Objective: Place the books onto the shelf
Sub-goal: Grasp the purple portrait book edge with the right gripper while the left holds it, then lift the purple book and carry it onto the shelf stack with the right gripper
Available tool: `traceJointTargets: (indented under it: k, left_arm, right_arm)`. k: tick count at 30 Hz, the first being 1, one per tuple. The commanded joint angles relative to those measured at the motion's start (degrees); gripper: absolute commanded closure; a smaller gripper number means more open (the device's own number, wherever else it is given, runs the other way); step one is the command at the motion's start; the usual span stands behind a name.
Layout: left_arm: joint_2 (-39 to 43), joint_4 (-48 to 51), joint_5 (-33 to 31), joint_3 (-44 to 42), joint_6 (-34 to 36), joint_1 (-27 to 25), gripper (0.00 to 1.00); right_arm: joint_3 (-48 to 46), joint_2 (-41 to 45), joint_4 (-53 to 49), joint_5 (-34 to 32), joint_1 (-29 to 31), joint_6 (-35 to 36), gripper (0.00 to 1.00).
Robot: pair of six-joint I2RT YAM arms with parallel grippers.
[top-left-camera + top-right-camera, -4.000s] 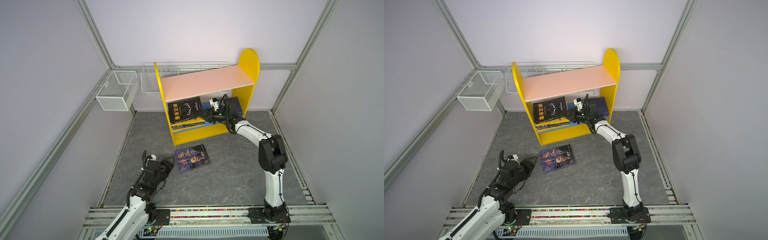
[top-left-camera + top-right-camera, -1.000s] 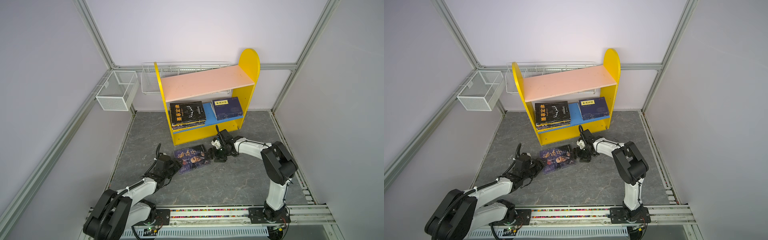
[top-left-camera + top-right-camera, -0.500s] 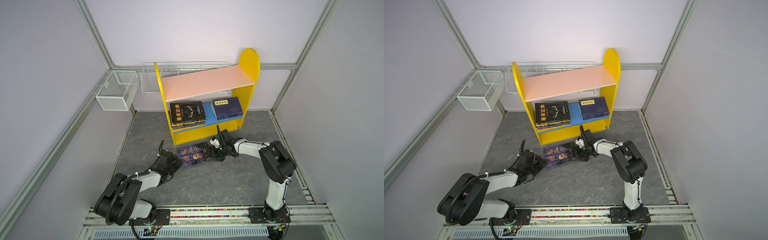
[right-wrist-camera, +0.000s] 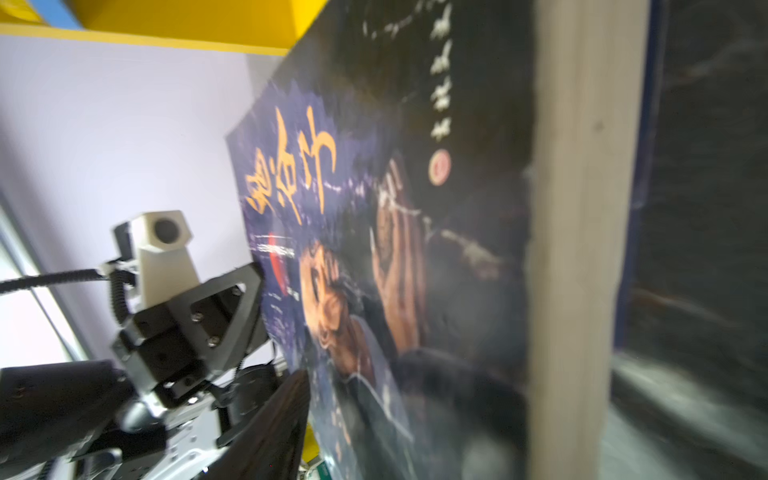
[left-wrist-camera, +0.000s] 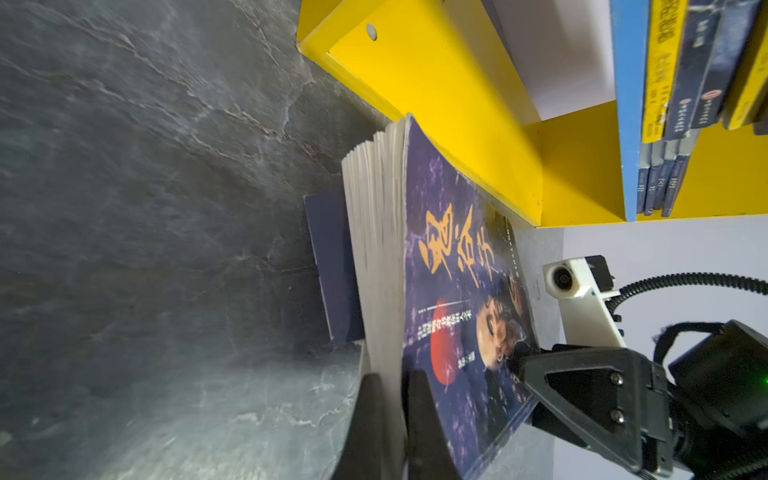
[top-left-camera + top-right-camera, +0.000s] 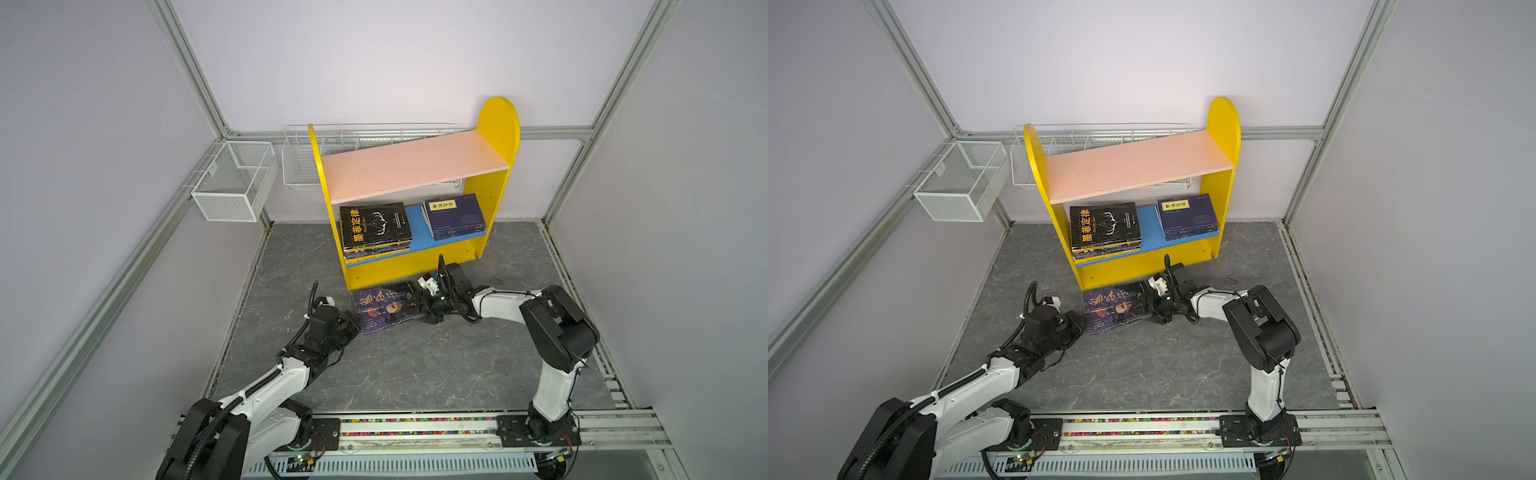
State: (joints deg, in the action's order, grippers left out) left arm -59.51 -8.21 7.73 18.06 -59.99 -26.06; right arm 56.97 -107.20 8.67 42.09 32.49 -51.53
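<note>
Fingers of the left gripper pinch shut on the near corner of the purple book. The right gripper straddles its opposite edge, but I cannot tell whether it grips. The book sits on the floor, just before the shelf.

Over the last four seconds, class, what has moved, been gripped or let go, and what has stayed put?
The right gripper let go of the black book on the shelf, came down, and its jaws now straddle the right edge of the floor book. The left gripper reached forward and shut on its left edge; the book slid slightly toward the shelf. The shelf and wire baskets stayed put.
</note>
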Motion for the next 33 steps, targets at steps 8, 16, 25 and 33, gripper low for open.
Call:
traceJointTargets:
  k: [8,16,25,33]
  left_arm:
    - [5.25,7.94,0.54,0.52,1.5,-1.12,1.0]
    - [6.7,11.88,-3.88,2.22,0.48,-1.18,0.51]
    - [9.08,14.39,-7.11,0.9,0.01,-1.11,0.42]
    - [7.6,11.52,-5.09,-0.23,-1.32,-1.19,0.41]
  right_arm:
    - [-2.92,9.63,12.91,3.19,-0.82,-8.21,0.85]
    - [-2.67,19.62,7.64,7.06,-0.97,-3.62,0.93]
    - [6.1,30.15,3.44,5.51,-5.46,-2.91,0.93]
    - [16.96,18.25,11.02,-4.33,-6.61,-8.57,0.93]
